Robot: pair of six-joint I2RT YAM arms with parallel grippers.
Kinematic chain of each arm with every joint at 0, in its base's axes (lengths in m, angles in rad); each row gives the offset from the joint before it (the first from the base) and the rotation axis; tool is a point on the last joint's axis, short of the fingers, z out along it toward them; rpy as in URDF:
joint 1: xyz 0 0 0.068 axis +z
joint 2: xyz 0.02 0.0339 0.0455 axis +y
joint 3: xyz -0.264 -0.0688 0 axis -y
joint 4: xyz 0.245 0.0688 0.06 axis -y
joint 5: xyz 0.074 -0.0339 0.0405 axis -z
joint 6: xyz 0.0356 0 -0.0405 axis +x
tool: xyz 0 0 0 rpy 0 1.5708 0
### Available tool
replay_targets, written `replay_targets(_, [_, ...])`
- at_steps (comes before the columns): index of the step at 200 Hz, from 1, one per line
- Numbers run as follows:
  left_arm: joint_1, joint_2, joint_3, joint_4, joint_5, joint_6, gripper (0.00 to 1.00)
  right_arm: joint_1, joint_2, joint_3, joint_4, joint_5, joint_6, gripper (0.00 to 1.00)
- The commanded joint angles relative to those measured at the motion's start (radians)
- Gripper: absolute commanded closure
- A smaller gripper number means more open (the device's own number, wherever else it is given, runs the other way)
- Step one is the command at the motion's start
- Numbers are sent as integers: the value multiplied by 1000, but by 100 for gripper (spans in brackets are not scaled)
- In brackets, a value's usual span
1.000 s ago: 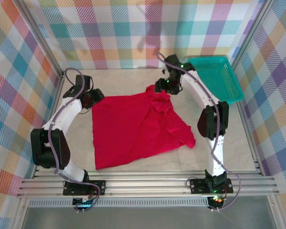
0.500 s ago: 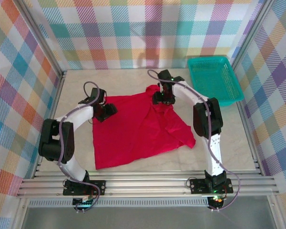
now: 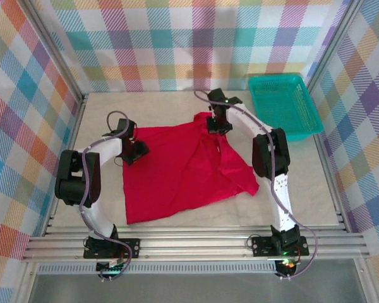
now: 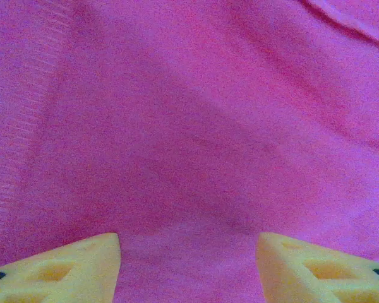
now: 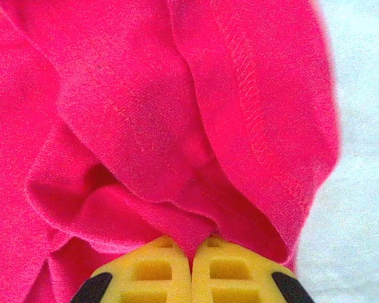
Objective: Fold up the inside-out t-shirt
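**Both pincers at the far edge of the shirt**

Since a second ago the left pincer [image 3: 134, 151] has come down onto the far left corner of the plain bright red short-sleeved cloth t-shirt [image 3: 170, 170]. The right pincer [image 3: 218, 125] has shifted a little nearer along the bunched far edge.

The t-shirt lies in the middle of the pale marbled table [image 3: 303, 183]. Its left part is spread mostly flat, while its right part is rumpled, with a sleeve pointing to the near right.

In the left wrist view the two yellow fingertips [image 4: 82, 265] stand well apart over smooth red cloth, with a stitched hem running along the left side and nothing held between them.

In the right wrist view the yellow fingers [image 5: 151, 274] are pressed together on a fold of the t-shirt. The cloth bulges in soft pleats above them, a seam runs down its right side, and bare table shows at the right.

A teal plastic mesh basket [image 3: 284, 104] sits at the far right corner, apart from the t-shirt. Multicoloured checked walls [image 3: 177, 38] enclose the table.
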Motion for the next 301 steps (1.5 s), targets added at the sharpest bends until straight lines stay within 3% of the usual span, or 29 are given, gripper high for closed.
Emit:
replay_targets(1, [44, -35, -28, -48, -48, 17, 41, -48, -79, 107, -68, 14, -26, 100])
replay_targets(29, [70, -35, -54, -56, -63, 21, 42, -86, -41, 212, -78, 13, -36, 99])
replay_targets(74, [77, -77, -91, -112, -142, 21, 43, -157, 158, 542, -127, 64, 12, 97])
replay_targets(79, [79, -90, -96, -124, -158, 20, 43, -164, 175, 571, -114, 64, 21, 88])
replay_targets(87, [82, -116, -110, -138, -175, 19, 43, -173, 195, 603, -81, 35, 26, 58])
replay_targets(102, [83, -188, -124, -164, -197, 18, 43, -174, 212, 633, -43, -39, 37, 17])
replay_targets(114, [77, -264, -118, -173, -184, 24, 42, -170, 206, 643, -55, -90, 73, 7])
replay_targets(144, [12, -398, -10, -141, -51, 95, 33, -132, 91, 540, -103, -203, 139, 15])
replay_targets(166, [-53, -354, 97, -69, 52, 122, 30, -59, -60, 304, -100, -241, 141, 26])
replay_targets(201, [-127, -27, 350, -19, 149, 138, 31, 22, -342, -312, 146, -270, 255, 30])
replay_targets(230, [-137, 243, 560, -77, 182, 135, 34, 53, -444, -620, 276, -302, 346, 29])
replay_targets(265, [-130, 362, 571, -79, 159, 132, 35, 56, -432, -747, 348, -305, 375, 29])
replay_targets(301, [-85, 272, 340, -22, 82, 131, 35, 41, -325, -728, 346, -253, 363, 29])
